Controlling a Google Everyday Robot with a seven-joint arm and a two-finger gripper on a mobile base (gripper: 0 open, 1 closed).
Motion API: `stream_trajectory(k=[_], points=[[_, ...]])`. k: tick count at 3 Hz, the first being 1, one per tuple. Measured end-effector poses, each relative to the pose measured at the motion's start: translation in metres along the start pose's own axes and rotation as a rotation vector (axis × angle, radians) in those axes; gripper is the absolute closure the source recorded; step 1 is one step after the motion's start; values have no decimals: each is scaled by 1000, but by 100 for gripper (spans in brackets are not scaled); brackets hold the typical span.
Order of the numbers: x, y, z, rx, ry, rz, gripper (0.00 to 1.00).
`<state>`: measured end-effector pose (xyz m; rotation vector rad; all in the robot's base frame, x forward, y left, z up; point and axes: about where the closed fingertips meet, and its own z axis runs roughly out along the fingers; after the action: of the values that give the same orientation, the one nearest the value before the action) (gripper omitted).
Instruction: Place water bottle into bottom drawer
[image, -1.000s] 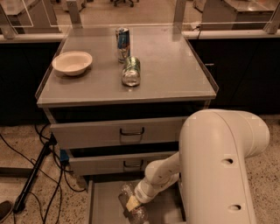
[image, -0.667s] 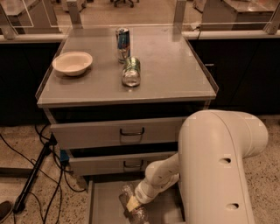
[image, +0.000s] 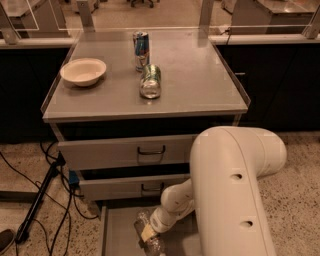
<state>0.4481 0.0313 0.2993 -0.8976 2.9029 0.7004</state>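
The bottom drawer (image: 117, 235) is pulled open at the foot of the grey cabinet, its grey floor showing. The water bottle (image: 148, 233), clear and crinkled, lies low inside the drawer. My gripper (image: 156, 226) sits at the end of the white arm, right at the bottle and low in the drawer. The arm's big white housing hides the drawer's right side.
On the cabinet top stand a white bowl (image: 83, 71), an upright blue-and-silver can (image: 141, 43) and a green-and-silver can (image: 150, 81) lying on its side. Two upper drawers (image: 125, 151) with dark handles are shut. A black stand and cables (image: 42, 195) lie on the floor at left.
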Motion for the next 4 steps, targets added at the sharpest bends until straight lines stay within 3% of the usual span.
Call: stream_trajectory(k=[1,2,4], points=[[-14,-5,26,-7,-6,26,100],[-14,-5,26,-7,-6,26,100],[-16,-17,95,-15,67,-7,100]])
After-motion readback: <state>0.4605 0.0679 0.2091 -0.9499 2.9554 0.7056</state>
